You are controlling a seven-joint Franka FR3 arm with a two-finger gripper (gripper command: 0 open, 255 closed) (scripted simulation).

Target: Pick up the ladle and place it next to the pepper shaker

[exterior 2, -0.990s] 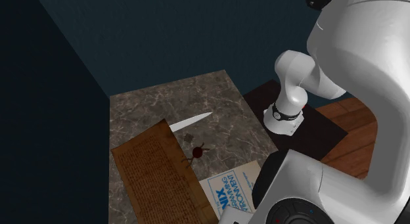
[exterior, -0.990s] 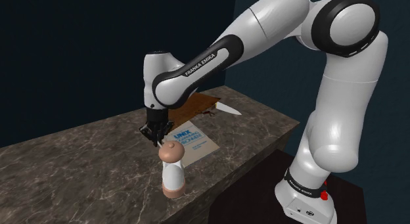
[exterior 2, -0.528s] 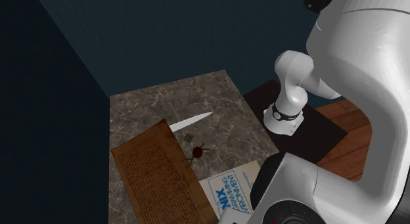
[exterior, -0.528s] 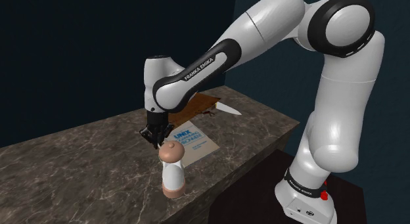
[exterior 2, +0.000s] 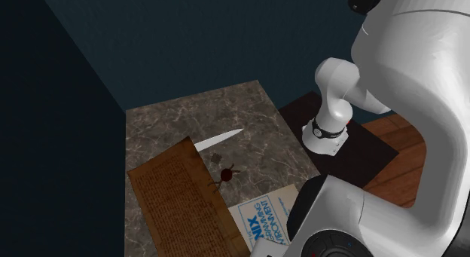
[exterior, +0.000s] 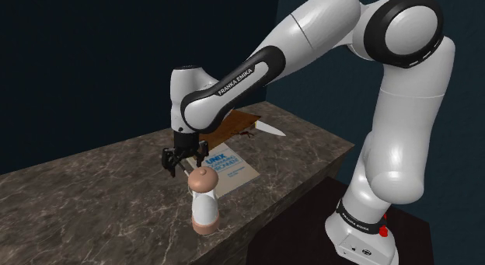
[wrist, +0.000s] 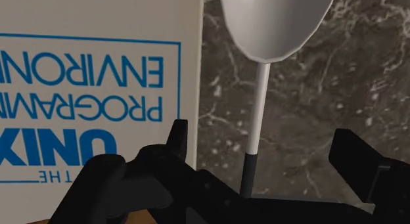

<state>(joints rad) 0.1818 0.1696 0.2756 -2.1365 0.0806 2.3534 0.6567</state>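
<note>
In the wrist view the ladle (wrist: pixel 261 98) lies on the dark marble counter (wrist: pixel 315 104), with its pale bowl (wrist: pixel 276 22) away from the hand and its dark handle end nearest it. My gripper (wrist: pixel 266 157) is open; the thin handle runs between the black fingers (wrist: pixel 358 157) and neither touches it. In the shoulder view the gripper (exterior: pixel 177 160) hangs low over the counter, just behind the pepper shaker (exterior: pixel 204 200). The shaker is tan and white with a rounded top and stands upright near the counter's front edge.
A white book with blue lettering (exterior: pixel 225 166) lies beside the ladle, to the shoulder view's right. Behind it are a brown board (exterior: pixel 233 125) and a white-bladed knife (exterior: pixel 268 130). A small red object (exterior 2: pixel 224 173) sits by the board. The counter (exterior: pixel 93 193) ends close to the shaker.
The fingers were shut on the ladle's handle and have now spread apart, letting it go onto the counter. The arm has barely moved.
</note>
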